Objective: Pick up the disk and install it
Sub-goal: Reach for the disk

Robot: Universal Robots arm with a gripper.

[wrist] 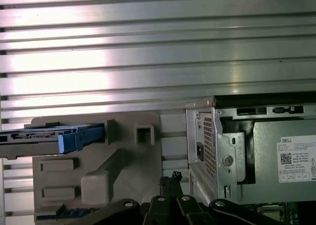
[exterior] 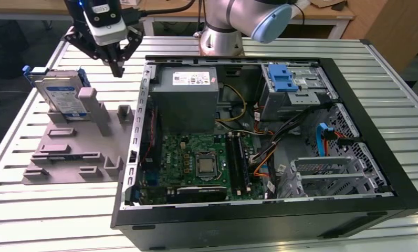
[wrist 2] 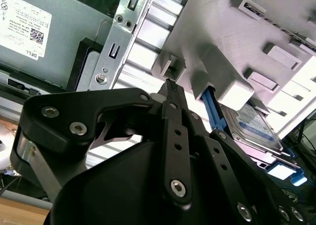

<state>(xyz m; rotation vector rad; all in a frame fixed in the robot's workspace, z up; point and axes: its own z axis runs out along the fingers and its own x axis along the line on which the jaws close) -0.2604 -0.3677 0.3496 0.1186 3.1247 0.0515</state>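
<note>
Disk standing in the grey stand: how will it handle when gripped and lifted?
Probably stiff: the disk is a metal slab in a blue frame, so it shouldn't flex. Its flat faces look smooth, so it may slip. It stands on edge in the stand, so a sideways nudge might tilt it.

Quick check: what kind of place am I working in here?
Probably a robotics lab or workshop bench set up for PC assembly: a slatted aluminium table, an open computer case lying on it, and a grey fixture holding the disk.
</note>
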